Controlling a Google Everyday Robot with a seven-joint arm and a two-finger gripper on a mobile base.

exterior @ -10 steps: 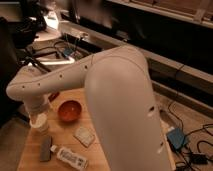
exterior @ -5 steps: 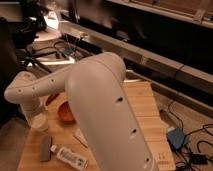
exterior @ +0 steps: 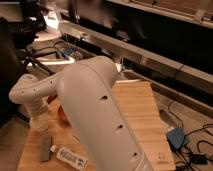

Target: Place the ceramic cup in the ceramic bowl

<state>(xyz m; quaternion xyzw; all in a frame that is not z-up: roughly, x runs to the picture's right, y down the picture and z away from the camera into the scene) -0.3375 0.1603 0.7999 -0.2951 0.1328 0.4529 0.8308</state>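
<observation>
We find the arm (exterior: 100, 117) crossing the counter (exterior: 142, 107) from 5 o'clock to 9 o'clock, blocking its middle. The end effector (exterior: 39, 111) hangs at 9 o'clock over the ceramic cup (exterior: 40, 124). The ceramic bowl (exterior: 62, 114) is just beside them, largely hidden. A grey block (exterior: 46, 148) and a white bottle (exterior: 70, 158) obstruct 7 o'clock. Open counter lies at 3 o'clock.
</observation>
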